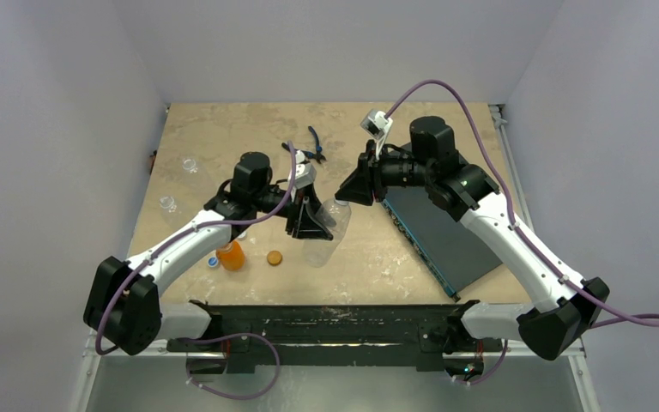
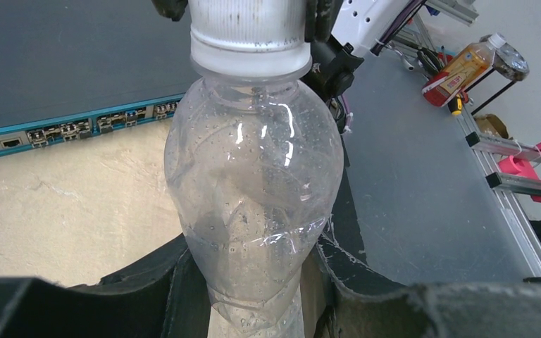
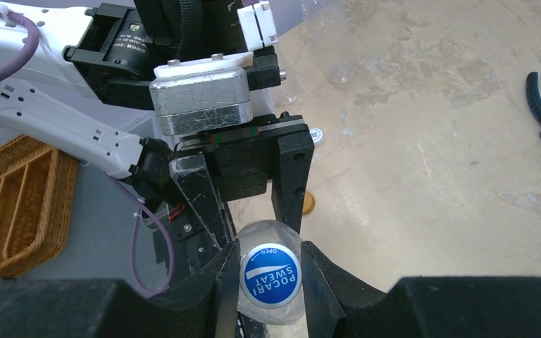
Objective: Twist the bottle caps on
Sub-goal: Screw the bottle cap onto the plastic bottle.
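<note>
From above, the left gripper (image 1: 311,225) is clamped round the middle of a clear bottle (image 1: 324,240), which leans over the mottled beige table (image 1: 223,129). The right gripper (image 1: 346,194) meets the bottle's neck end. A squat orange bottle (image 1: 232,255) stands near the left arm, with a flat orange-brown cap (image 1: 274,257) lying just beside it. Blue-handled pliers (image 1: 313,146) lie farther back, and a dark slab with a teal edge (image 1: 433,232) sits under the right arm.

At the left wrist, the thin, crinkled plastic of the bottle (image 2: 253,183) fills the view, beaded with droplets inside. Rough black fingers (image 2: 148,296) pinch its lower body from both sides. A cap (image 2: 246,35) with a whitish ribbed skirt sits on the neck.

At the right wrist, the same cap (image 3: 272,276) shows a round blue top printed with white lettering. Black fingers (image 3: 320,285) press on it from either side, close together. Behind it stand the left gripper's (image 3: 260,225) square black fingers, and a woven wicker basket (image 3: 21,204) sits off to the side.
</note>
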Available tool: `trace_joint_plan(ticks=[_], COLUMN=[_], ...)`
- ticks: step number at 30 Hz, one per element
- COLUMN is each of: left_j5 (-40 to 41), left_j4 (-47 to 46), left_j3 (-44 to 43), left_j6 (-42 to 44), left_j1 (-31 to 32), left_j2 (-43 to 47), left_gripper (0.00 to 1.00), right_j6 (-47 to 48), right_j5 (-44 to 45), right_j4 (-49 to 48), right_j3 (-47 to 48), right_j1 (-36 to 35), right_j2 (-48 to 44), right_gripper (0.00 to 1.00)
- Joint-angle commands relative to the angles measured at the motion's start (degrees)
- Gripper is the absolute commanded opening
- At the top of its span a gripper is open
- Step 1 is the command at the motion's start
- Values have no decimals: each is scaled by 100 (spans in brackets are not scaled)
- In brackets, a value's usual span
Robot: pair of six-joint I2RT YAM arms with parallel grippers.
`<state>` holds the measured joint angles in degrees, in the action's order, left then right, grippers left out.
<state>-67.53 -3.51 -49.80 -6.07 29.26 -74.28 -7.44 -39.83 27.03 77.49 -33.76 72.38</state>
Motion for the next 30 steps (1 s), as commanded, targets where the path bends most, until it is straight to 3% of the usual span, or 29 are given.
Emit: trace_joint_plan(ticks=[1,5,13,20,24,28,30], left_j5=[5,571,3794,6867,7999,7895,7522], left_j4=[-453,-384,-490,-1066,-1507,-1308,-1023], left_j3=[-177,-293,-363,-355,-315,-447,-437], left_j6=[-244,-276,70,574,885,1094,1261], left_j1=[-43,-43,193,1154,1608,1733,1725], left_j2=[-33,-73,129,76,-52,-156,-119], left_gripper=[0,0,0,0,0,0,0], right_j6=[125,74,-555,-1308,-1875,-2259,-2450], right_j5=[122,454,1426,2543,2866,3012,3124], right_j4=[195,391,1104,1624,1544,1360,1135], right_j3=[37,177,806,1202,1134,1203,1171], right_j1=[-135,-173,-183,-264,-280,-279,-260], right_j2=[43,206,791,1442,1662,1706,1498], right_gripper=[32,15,0,0,0,3,24])
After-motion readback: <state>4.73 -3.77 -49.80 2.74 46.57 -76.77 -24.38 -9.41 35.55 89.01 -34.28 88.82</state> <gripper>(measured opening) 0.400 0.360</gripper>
